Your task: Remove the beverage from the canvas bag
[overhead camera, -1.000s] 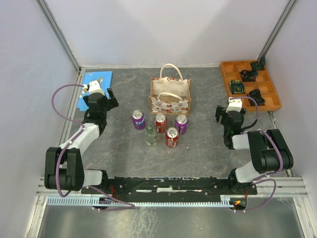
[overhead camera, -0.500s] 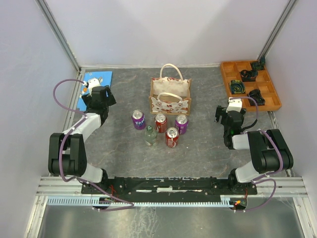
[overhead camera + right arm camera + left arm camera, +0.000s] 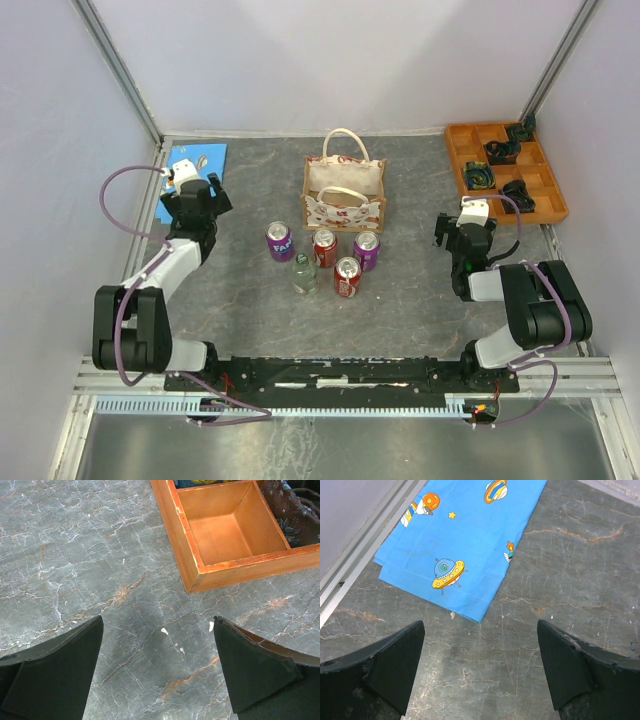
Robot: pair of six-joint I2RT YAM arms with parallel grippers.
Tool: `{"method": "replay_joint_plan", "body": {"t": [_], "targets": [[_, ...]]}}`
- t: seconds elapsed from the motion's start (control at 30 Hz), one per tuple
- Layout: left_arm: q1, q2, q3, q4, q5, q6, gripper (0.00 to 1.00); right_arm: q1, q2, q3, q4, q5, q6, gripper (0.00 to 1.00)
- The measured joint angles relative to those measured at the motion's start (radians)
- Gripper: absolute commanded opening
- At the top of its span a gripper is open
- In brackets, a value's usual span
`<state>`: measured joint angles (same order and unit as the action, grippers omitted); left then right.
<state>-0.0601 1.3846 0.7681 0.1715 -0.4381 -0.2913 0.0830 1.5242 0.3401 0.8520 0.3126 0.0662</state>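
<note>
Tan canvas bag [image 3: 345, 205] stands upright, long axis left-right; left fingers [image 3: 385, 665] and right fingers [image 3: 55, 670] gape.

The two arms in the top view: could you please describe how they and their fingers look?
The left arm and right arm both have pale grey links between chunky black joint housings, with a white block at each wrist. A purple cable loops along each. The fingers are matt black, wedge-shaped and scuffed at the edges.
</note>
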Motion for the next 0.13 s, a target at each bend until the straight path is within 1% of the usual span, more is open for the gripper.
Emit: {"method": "replay_joint_plan", "body": {"t": [0.13], "targets": [[0.000, -0.015, -0.006, 0.016, 0.000, 0.012, 0.99, 0.000, 0.000, 0.000, 0.000, 0.000, 0.000, 0.99]]}}
